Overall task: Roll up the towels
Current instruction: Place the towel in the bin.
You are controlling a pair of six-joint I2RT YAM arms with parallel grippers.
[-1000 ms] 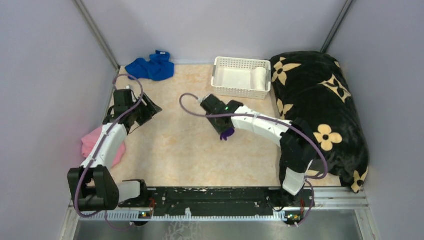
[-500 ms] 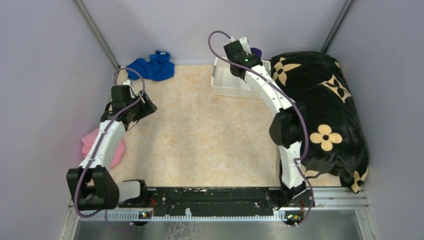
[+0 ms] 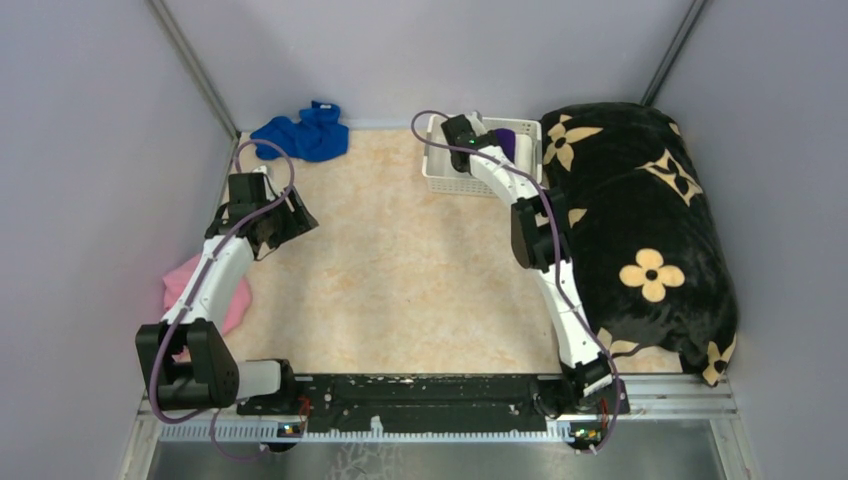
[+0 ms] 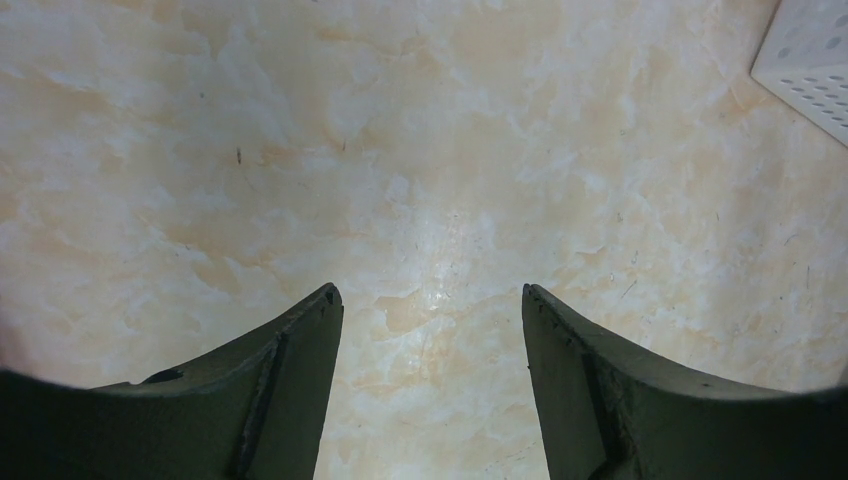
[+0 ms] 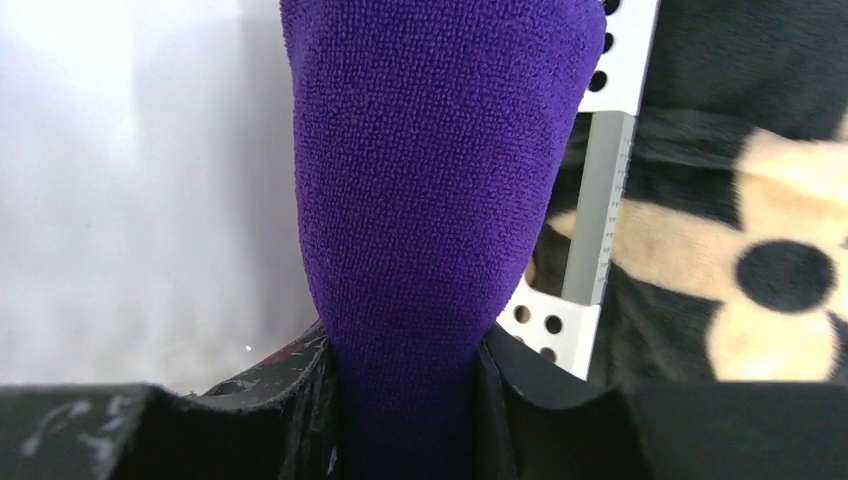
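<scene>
The dark purple towel (image 5: 430, 170), rolled into a thick bundle, is gripped by my right gripper (image 5: 405, 345), which is shut on it. In the top view the right gripper (image 3: 488, 140) holds the purple towel (image 3: 506, 137) inside the right end of the white basket (image 3: 440, 172). The bright blue towel (image 3: 300, 135) lies crumpled at the far left corner. My left gripper (image 3: 288, 215) is open and empty above bare table at the left, with its own view showing the gripper (image 4: 430, 300) over the marbled surface. I cannot make out the cream-white towel.
The big black blanket with beige flowers (image 3: 640, 230) fills the right side, touching the basket; it also shows in the right wrist view (image 5: 740, 250). A pink cloth (image 3: 190, 285) lies at the left edge under the left arm. The basket's corner (image 4: 810, 60) shows in the left wrist view.
My right arm carried the purple towel from mid-table up over the basket, then lowered it into the basket's right end. The left arm has barely moved.
</scene>
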